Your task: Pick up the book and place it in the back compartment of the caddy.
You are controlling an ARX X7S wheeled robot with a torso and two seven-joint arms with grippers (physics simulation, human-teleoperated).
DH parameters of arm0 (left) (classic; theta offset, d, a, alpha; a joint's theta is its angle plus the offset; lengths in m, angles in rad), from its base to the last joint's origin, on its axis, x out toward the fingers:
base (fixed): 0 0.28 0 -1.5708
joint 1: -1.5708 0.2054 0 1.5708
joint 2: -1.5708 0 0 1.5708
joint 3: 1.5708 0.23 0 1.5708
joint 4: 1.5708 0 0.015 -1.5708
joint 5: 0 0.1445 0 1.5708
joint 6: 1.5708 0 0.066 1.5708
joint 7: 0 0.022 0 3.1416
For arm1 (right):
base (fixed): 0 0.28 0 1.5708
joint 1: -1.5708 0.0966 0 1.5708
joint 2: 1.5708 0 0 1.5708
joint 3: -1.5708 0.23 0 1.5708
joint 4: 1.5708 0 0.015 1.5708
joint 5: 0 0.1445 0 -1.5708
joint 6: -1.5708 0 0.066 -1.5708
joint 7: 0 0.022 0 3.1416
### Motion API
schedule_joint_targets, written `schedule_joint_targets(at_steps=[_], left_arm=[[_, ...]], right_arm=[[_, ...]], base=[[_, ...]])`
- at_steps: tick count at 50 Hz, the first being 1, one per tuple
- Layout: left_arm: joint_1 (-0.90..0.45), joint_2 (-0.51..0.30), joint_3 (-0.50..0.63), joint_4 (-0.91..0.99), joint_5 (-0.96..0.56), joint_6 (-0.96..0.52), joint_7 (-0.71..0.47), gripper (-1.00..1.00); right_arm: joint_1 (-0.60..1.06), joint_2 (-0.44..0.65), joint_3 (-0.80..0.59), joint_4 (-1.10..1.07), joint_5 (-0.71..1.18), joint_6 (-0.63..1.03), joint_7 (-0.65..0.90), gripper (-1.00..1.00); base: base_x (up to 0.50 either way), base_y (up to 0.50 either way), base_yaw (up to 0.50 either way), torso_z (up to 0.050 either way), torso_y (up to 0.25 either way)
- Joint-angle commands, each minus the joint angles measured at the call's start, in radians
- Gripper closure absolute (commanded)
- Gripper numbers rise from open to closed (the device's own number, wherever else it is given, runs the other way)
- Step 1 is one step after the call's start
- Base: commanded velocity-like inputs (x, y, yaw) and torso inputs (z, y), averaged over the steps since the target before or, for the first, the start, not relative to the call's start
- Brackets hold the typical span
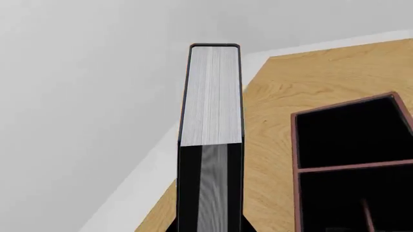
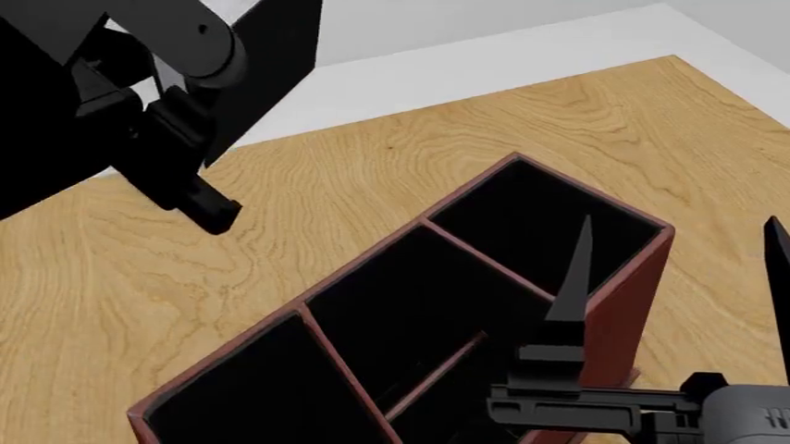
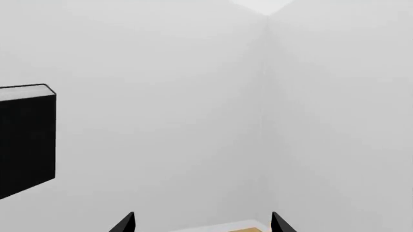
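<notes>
Left tool (image 1: 210, 212) pinched the book (image 1: 212, 96) by its covers, aloft beside the caddy (image 2: 494, 268); right tool (image 3: 201, 223) hung spread and empty; book judged stiff, light, slick-covered, best gripped flat across both boards.

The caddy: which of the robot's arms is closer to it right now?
Right. The right gripper has its fingers over the caddy, at its near right wall. The left gripper is raised off to the caddy's left, over the wooden table, holding the book.

Plain white walls (image 3: 161, 96) meet a light wood surface (image 2: 370, 176), possibly a tabletop.
</notes>
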Motion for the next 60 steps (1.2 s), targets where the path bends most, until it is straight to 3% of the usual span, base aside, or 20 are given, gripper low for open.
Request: schedule_joint_targets(at_steps=[1, 11, 27, 37, 60], left_arm=[[-0.043, 0.086, -0.008, -0.056, -0.097, -0.01, -0.158, 1.0], [-0.078, 0.118, 0.021, -0.094, -0.134, 0.038, -0.164, 1.0], [-0.017, 0.163, 0.051, -0.131, -0.113, 0.14, -0.136, 1.0], [0.062, 0.19, 0.116, -0.145, -0.02, 0.252, -0.034, 1.0], [0.136, 0.219, 0.197, -0.234, 0.083, 0.378, 0.071, 1.0]], right_arm=[[-0.007, 0.003, 0.004, 0.003, 0.002, -0.01, -0.001, -1.0], [-0.015, 0.007, 0.01, -0.001, 0.004, -0.019, 0.0, -1.0], [-0.011, 0.008, 0.007, 0.0, 0.009, -0.019, 0.002, -1.0], [-0.03, 0.017, 0.023, -0.004, 0.011, -0.037, 0.004, -1.0], [-0.264, 0.086, 0.221, -0.027, 0.024, -0.177, 0.035, -1.0]], base=[[0.0, 0.0, 0.0, 0.015, 0.0], [0.0, 0.0, 0.0, 0.0, 0.001], [0.0, 0.0, 0.0, 0.0, 0.002], [0.0, 0.0, 0.0, 0.0, 0.002], [0.0, 0.0, 0.0, 0.0, 0.002]])
